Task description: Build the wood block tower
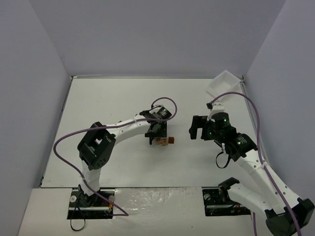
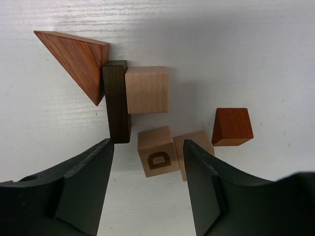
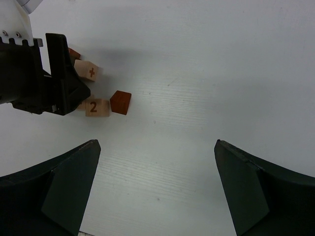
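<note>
A white bench (image 1: 118, 98) is enclosed by plain pale lilac walls (image 1: 157, 34) on three sides. A white tray (image 1: 222, 82) sits in its far right corner, by the right wall.

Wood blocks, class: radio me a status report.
Left gripper open, straddling lettered cube. Right gripper open, empty, standing off. Wood blocks clustered on table, no tower. Neighbouring pale cube close beside one jaw.

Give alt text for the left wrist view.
The left pincer, jaws apart, straddles a pale lettered cube on the table. Beyond lie a reddish wedge, a dark block, a plain pale cube and a reddish block; another pale cube sits beside the lettered one.
</note>
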You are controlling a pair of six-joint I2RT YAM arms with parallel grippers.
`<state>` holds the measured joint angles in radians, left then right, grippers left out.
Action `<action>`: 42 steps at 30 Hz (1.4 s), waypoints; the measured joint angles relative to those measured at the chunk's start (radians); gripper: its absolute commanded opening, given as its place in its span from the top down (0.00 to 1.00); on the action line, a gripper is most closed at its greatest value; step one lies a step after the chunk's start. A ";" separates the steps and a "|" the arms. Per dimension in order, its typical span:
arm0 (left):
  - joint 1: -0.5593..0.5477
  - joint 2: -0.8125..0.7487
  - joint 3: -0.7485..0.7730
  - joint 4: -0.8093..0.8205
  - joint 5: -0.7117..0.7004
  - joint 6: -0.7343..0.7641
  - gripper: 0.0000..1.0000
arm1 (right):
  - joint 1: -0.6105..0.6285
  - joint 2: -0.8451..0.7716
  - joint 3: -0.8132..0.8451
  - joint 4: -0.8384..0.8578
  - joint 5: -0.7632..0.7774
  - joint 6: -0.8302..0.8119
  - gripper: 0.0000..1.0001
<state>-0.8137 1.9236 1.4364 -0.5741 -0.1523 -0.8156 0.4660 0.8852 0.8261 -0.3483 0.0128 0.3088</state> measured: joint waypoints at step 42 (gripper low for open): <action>-0.004 -0.034 -0.085 -0.058 -0.022 0.002 0.57 | 0.000 -0.003 -0.014 -0.005 -0.001 -0.003 0.01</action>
<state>-0.8181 1.8900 1.3518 -0.6318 -0.1746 -0.8140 0.4660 0.8819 0.8116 -0.3529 0.0123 0.3055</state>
